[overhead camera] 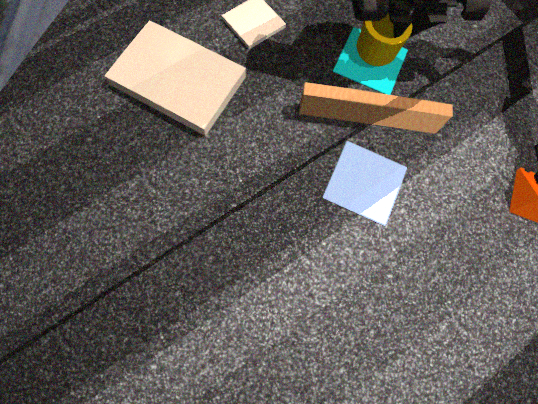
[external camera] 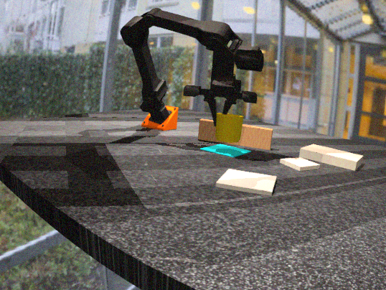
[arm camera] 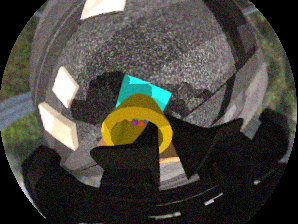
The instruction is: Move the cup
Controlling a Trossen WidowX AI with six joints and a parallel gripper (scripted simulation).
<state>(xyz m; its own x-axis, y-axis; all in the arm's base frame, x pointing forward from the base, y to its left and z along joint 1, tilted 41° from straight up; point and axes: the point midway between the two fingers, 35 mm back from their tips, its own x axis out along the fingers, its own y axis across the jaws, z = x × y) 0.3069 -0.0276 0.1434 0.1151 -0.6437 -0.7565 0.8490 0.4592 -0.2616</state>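
Cup (overhead camera: 377, 47) (external camera: 229, 128) (arm camera: 162, 115): yellow, upright, held just above the cyan pad — marbles (arm camera: 138, 122) seen inside.
Gripper (external camera: 220, 109): fingers clamped on the cup's wall.
Cyan pad (overhead camera: 372, 75) (external camera: 226, 150) (arm camera: 145, 89): laid flat under the cup; in the top view, set at one o'clock.
Wooden bar (overhead camera: 375, 108) (external camera: 255, 137): stood between the pads.
Pale blue pad (overhead camera: 365, 180): placed at six o'clock from the bar — left uncovered.
Pale blocks (overhead camera: 175, 75) (external camera: 331, 156); (overhead camera: 254, 22) (external camera: 300, 164): seen from eleven to twelve o'clock, top view.
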